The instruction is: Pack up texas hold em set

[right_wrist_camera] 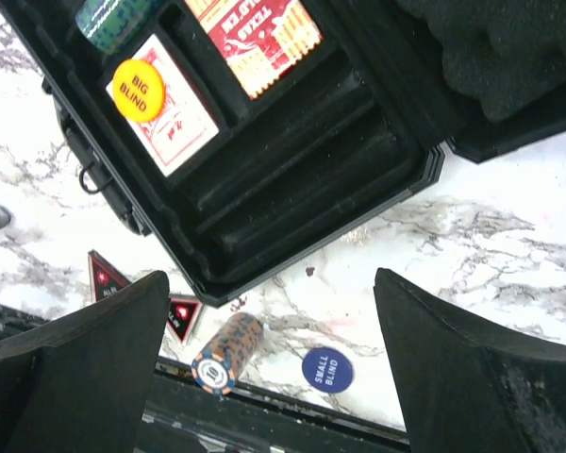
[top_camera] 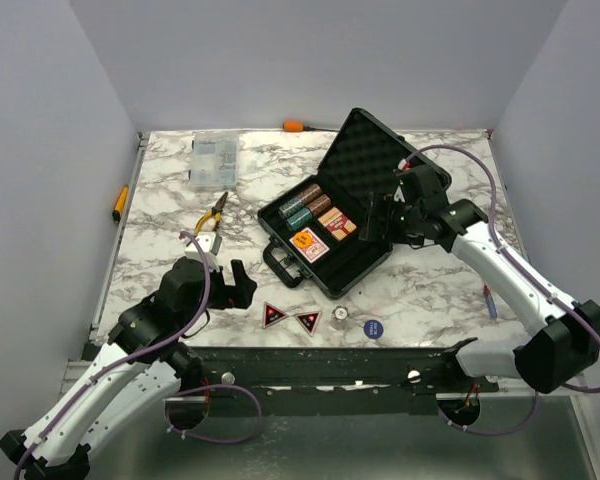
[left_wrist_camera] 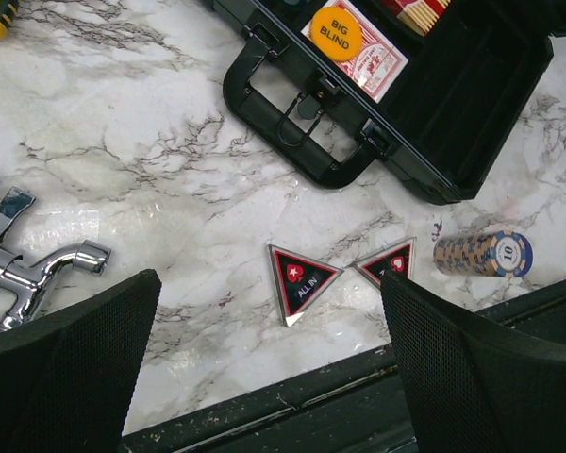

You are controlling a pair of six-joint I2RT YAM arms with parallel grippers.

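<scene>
The black briefcase [top_camera: 352,262] lies open mid-table with its foam lid [top_camera: 370,150] raised. Chip stacks [top_camera: 305,205] and the red-and-white card deck [top_camera: 308,243] sit inside, with a yellow "big blind" button [left_wrist_camera: 335,33] on the deck. Two red-black triangles [top_camera: 273,315] [top_camera: 308,320], a loose chip stack [top_camera: 340,315] and a blue "small blind" button [top_camera: 372,327] lie near the front edge. My left gripper [top_camera: 235,283] is open and empty, left of the triangles [left_wrist_camera: 302,278]. My right gripper [top_camera: 375,222] is open and empty over the case's right side, above its empty slots [right_wrist_camera: 292,179].
A clear organiser box [top_camera: 213,160] stands at the back left. Yellow-handled pliers [top_camera: 212,215] lie left of the case, with a chrome tap [left_wrist_camera: 38,269] near my left fingers. An orange screwdriver [top_camera: 295,126] lies at the back edge. A yellow tool [top_camera: 120,203] lies off the left edge.
</scene>
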